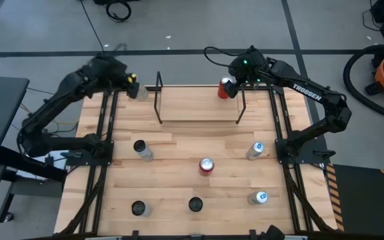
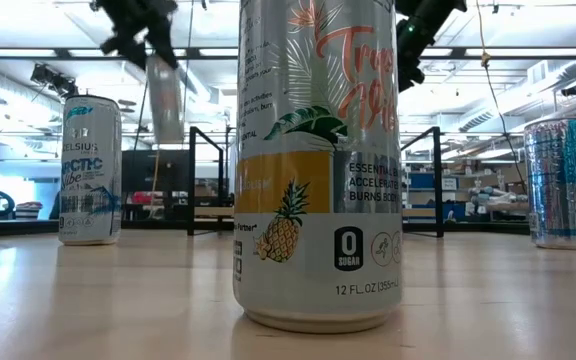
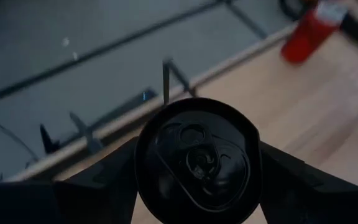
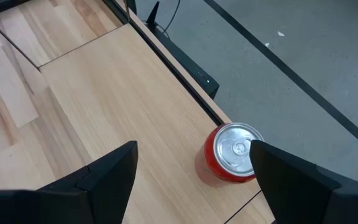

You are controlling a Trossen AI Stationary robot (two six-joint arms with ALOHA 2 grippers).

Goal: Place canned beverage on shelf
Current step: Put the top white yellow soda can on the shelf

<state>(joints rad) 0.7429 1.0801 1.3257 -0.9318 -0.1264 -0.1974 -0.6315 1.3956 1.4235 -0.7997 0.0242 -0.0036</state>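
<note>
My left gripper pinches a black-topped can at upper left, just outside the shelf; I keep it upright crossing the frame; right gripper spread above a red can.

Pineapple can fills low view centre, top cut by edge, hiding most of shelf. Left arm's can blurred there, label unreadable. Left wrist view: can dark, body hidden under own lid.
</note>
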